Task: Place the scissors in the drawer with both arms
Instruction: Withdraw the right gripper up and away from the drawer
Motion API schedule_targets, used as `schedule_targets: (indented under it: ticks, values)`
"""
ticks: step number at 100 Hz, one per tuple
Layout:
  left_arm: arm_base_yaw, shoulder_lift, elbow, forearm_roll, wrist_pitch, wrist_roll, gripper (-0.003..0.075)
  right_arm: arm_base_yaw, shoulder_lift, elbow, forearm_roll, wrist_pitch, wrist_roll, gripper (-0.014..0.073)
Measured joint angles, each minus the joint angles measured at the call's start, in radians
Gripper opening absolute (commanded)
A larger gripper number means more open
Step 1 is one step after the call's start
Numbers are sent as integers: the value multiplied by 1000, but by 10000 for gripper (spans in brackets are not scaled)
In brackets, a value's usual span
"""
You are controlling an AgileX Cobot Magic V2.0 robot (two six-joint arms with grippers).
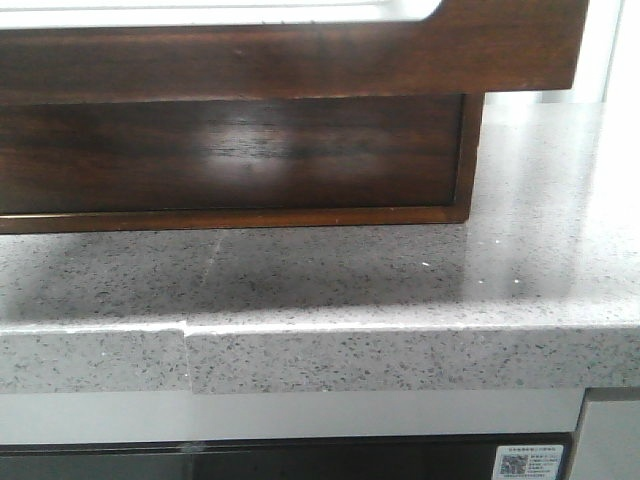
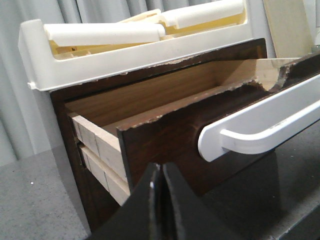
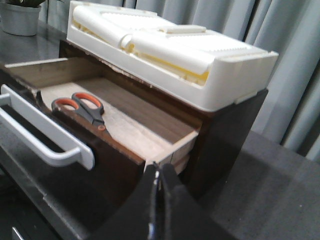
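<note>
Inside open drawer (image 3: 125, 117), scissors (image 3: 82, 107) lying flat at ten o'clock, well apart from right gripper (image 3: 159, 175), fingers pressed together. Left gripper (image 2: 161, 175) likewise closed, empty, just before drawer front. White handle (image 3: 45, 135) at nine o'clock; foam tray (image 3: 165, 50) on cabinet top.

The drawer (image 3: 107, 165) front is dark brown wood with a glossy finish, chipped rough along its top edge, and pale, matt bare wood inside. Its handle (image 3: 45, 135) looks like smooth white plastic. The scissors (image 3: 82, 109) have grey plastic handles with orange-lined loops. The desk (image 1: 400, 290) is grey speckled stone, polished enough to reflect. A white plastic tray (image 3: 165, 55) on top looks matt.
</note>
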State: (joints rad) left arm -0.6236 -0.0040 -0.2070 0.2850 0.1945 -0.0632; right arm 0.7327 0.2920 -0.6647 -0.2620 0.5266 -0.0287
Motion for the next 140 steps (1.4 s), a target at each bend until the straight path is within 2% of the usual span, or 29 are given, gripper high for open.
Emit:
schedule_targets:
  ticks: [21,42,70,140]
  values:
    - [0,0,55,-134,-4,0,-22,0,-192,271,-60,-22,23,-41]
    - [0,0,110,-160,0,0,-22,0,-287,401,-69,-47,36,-41]
    - [0,0,137,-157,4,0,-22,0,-293,456,-71,-90,40,-41]
    - [0,0,156,-157,-5,0,-22,0,-293,461,-71,-90,42,-41]
